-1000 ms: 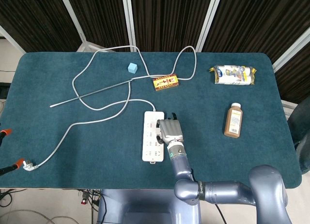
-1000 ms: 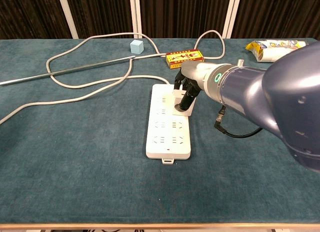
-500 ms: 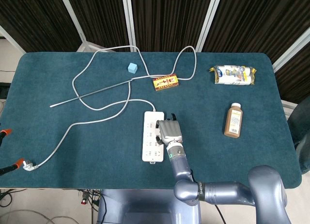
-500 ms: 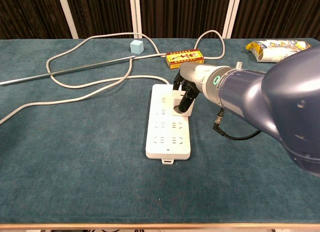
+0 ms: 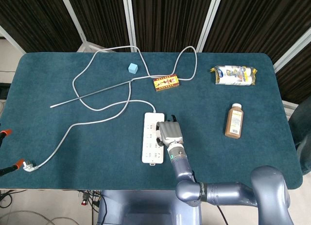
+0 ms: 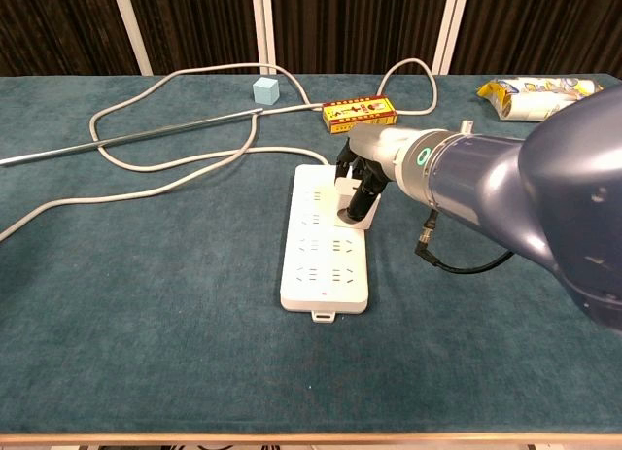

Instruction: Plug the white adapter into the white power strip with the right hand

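Note:
The white power strip (image 5: 151, 143) (image 6: 324, 262) lies flat near the table's front middle, with its cable leading off to the far left. My right hand (image 5: 170, 133) (image 6: 365, 175) rests over the strip's far right sockets. Its dark fingers are curled around the white adapter (image 6: 346, 190), which sits against the strip's top face. Whether the prongs are in a socket I cannot tell. In the head view the hand hides the adapter. My left hand's fingertips show at the head view's left edge.
A yellow-red box (image 5: 166, 82) (image 6: 359, 112), a blue cube (image 5: 132, 68) (image 6: 265, 89) and a thin metal rod (image 5: 92, 94) lie beyond the strip. The white cable (image 5: 97, 115) loops left to a plug (image 5: 28, 165). A brown bottle (image 5: 234, 120) and a snack packet (image 5: 235, 75) are on the right.
The power strip has slid slightly to the left under the hand, its near end swinging left. The right hand stays on the adapter at nearly the same spot.

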Tool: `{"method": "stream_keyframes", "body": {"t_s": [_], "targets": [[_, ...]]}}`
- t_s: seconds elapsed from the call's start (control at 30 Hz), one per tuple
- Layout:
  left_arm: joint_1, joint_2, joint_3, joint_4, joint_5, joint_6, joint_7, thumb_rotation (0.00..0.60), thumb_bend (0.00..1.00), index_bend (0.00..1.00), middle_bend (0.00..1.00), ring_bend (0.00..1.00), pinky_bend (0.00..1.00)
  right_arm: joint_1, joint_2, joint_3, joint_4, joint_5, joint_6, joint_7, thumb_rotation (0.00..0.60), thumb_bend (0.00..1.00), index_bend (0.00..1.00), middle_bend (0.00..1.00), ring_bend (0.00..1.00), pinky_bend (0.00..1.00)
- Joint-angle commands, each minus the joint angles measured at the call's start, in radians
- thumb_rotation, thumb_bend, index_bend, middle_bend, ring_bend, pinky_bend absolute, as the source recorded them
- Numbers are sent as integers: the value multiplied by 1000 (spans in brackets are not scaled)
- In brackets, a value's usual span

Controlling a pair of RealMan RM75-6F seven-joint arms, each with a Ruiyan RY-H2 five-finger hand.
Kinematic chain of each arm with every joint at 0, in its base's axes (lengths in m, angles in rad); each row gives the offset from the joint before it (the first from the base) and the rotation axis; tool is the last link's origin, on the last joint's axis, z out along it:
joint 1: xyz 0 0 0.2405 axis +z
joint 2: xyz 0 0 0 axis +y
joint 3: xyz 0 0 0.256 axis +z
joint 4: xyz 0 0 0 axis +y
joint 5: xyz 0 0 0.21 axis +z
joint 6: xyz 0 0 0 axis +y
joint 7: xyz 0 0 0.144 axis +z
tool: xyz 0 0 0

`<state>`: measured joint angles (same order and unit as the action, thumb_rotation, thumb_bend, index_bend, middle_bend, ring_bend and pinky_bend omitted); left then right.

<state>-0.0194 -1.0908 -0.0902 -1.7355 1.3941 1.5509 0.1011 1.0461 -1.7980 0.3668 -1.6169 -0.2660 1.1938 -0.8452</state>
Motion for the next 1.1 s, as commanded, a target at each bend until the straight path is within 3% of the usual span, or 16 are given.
{"method": "stream_keyframes", "body": {"t_s": [0.03, 0.7, 1.1], "targets": [[0, -1, -1, 0, -1, 0, 1, 600, 88, 213, 8, 0, 0, 0, 6, -1, -6, 2, -5, -2, 600, 566, 489, 432, 281, 26], [-2, -1, 0, -4, -9, -7, 12, 600, 88, 216, 8, 0, 0, -3, 120, -14, -132, 40, -34, -14, 600, 567, 240, 247, 146, 7], [-5, -4, 4, -10, -11, -13, 29, 600, 88, 218, 8, 0, 0, -39, 285, -18, -305, 29, -21, 17, 600, 566, 209, 203, 112, 2]]}}
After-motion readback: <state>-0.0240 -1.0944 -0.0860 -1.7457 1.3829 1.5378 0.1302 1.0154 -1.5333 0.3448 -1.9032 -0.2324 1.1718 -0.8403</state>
